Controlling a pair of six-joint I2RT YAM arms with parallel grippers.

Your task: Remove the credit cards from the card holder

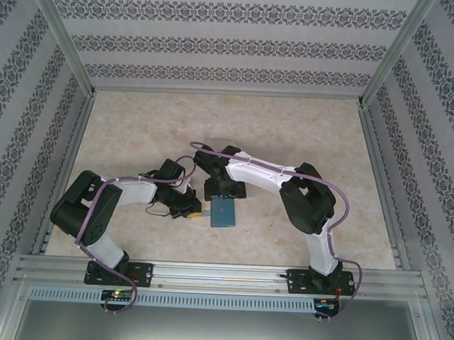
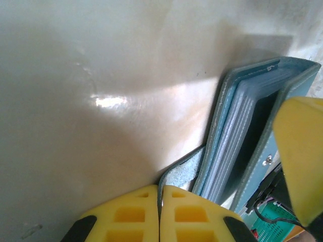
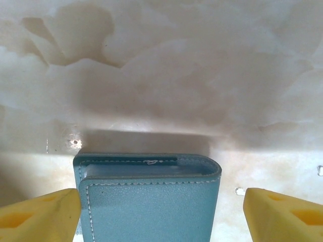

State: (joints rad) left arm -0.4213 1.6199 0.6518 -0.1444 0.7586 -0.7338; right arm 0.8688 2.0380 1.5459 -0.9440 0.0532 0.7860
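Observation:
The teal-blue card holder (image 1: 225,212) lies folded on the pale table, between the two arms. My left gripper (image 2: 160,214) is shut on its short strap tab (image 2: 189,171), which curves up from the holder's edge into the yellow pads. In the left wrist view the card holder (image 2: 237,126) gapes slightly, showing stacked grey-blue pocket leaves. The credit cards are hidden inside. My right gripper (image 3: 161,214) is open, and its yellow fingers (image 3: 40,214) stand on either side of the card holder (image 3: 151,206), just off its edges.
The marble-patterned tabletop (image 1: 304,143) stretches out behind the holder, inside an aluminium frame with patterned walls (image 1: 234,41). Both arms crowd the near middle. One yellow finger of the right gripper (image 2: 300,151) stands close beside the holder in the left wrist view.

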